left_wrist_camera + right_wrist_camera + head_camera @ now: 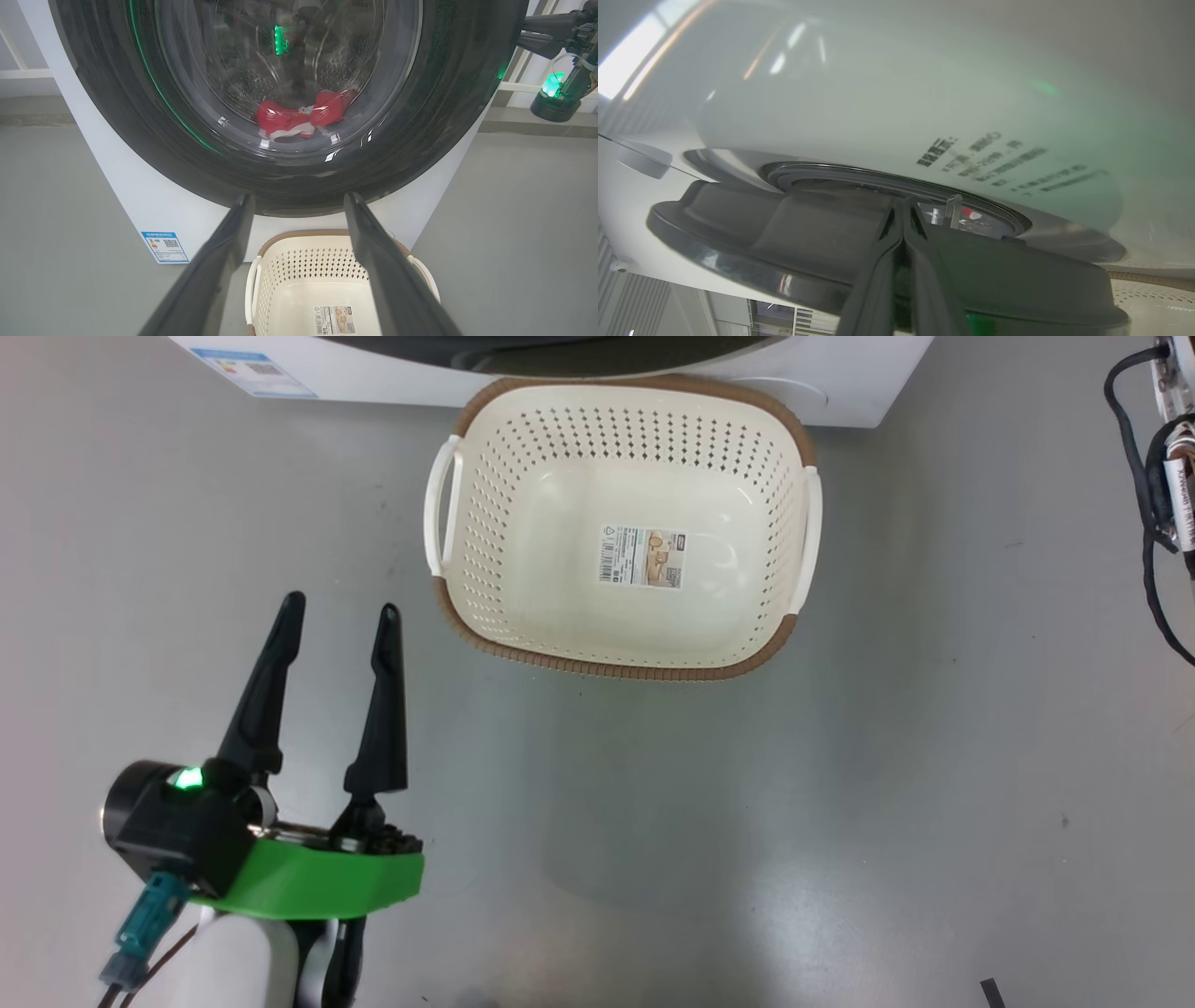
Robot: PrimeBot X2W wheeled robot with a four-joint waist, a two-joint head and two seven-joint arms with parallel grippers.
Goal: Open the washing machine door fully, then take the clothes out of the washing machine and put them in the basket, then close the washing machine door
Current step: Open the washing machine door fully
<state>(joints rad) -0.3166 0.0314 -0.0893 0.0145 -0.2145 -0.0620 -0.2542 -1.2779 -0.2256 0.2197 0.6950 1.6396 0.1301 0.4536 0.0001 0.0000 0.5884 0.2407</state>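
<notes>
Red clothes [299, 116] show through the door [444, 121], basket [299, 284] below.

Find the basket [509, 523] cream-white, patterned with holes, rimmed in woven-look brown. Find the clothes [285, 119] bright red and white, the washing machine door [117, 121] glossy black, the washing machine [140, 200] white.

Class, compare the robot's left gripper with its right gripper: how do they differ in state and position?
The left gripper is open, fingers spread; the right gripper is shut, fingertips together. The left gripper hangs beside the basket, touching nothing; the right gripper's tips sit at the edge of the washing machine door. Both have two long dark fingers and hold nothing.
</notes>
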